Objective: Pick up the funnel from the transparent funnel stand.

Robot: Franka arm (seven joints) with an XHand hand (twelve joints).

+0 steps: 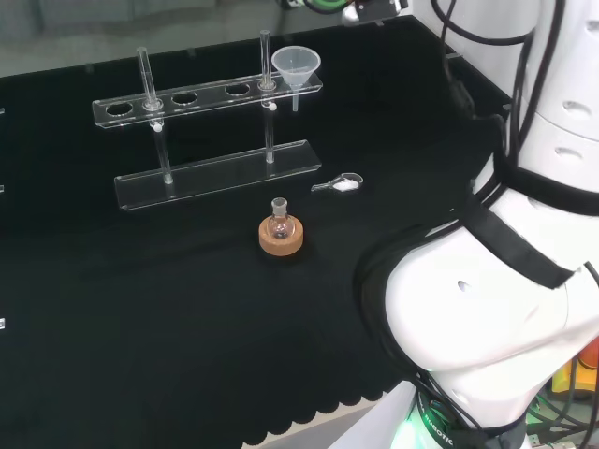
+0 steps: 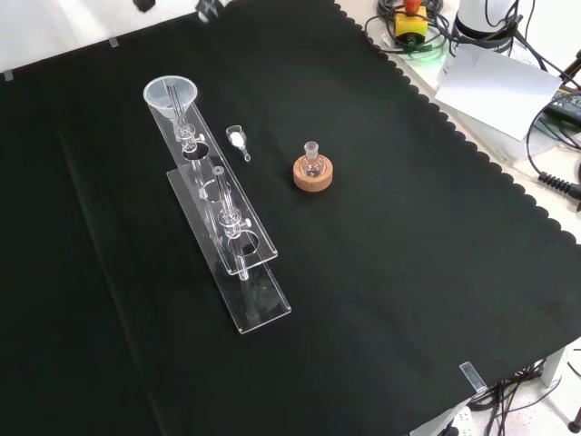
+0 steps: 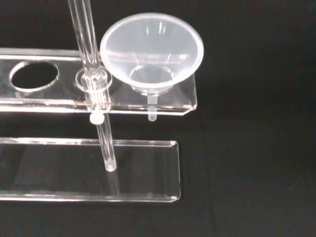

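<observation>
In the head view the funnel (image 1: 296, 65) sits in the rightmost hole of the funnel stand (image 1: 208, 174), at the back of the desk (image 1: 140, 318). A small scoop (image 1: 339, 184) lies just right of the stand's base; a flask (image 1: 279, 224) on its cork ring (image 1: 282, 238) stands nearer.

One translucent conical plastic funnel (image 1: 296, 65) sits in the stand. One clear acrylic funnel stand (image 1: 211, 174) is on the cloth; its upper shelf has four holes and it has two upright clear rods (image 1: 145, 73). One small round-bottomed glass flask (image 1: 279, 222) stands on one cork ring (image 1: 282, 238). One small clear scoop (image 1: 341, 184) holding white powder lies on the cloth. One black cloth (image 1: 168, 318) covers the bench.
</observation>
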